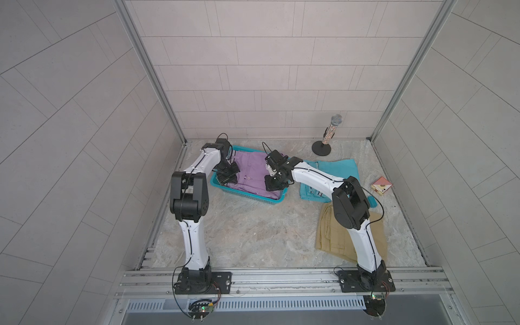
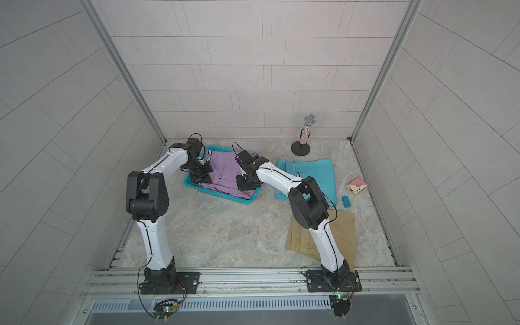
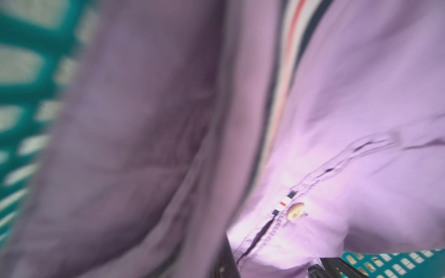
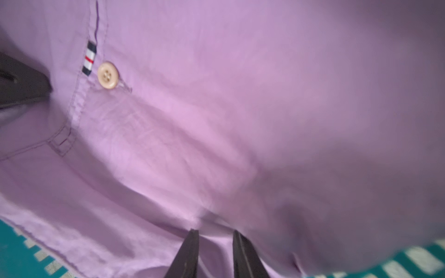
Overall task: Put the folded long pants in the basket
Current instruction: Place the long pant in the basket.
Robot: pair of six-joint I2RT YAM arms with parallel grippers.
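**A:** Where are the lilac pants?

**B:** The folded lilac pants (image 1: 250,168), with striped trim and a pale button, lie inside the turquoise mesh basket (image 1: 247,197). The basket stands at the back left of the marble-patterned counter (image 1: 253,233).

**A:** And the claws?

**B:** Both reach down into the basket. The left claw (image 1: 229,176) is at the basket's left end, its fingers apart with lilac cloth between them. I cannot tell if a fold is caught. The right claw (image 1: 274,183) is at the right end. In the right wrist view its fingers (image 4: 190,255) stand narrowly apart, with lilac cloth in the gap. I cannot tell if it is pinched.

**A:** The other pants?

**B:** The turquoise pants (image 1: 337,167) lie flat just right of the basket. The khaki pants (image 1: 332,236) lie nearer the arm bases. Both are outside the basket, partly behind the right arm. A glittery microphone (image 1: 332,129) stands at the back.
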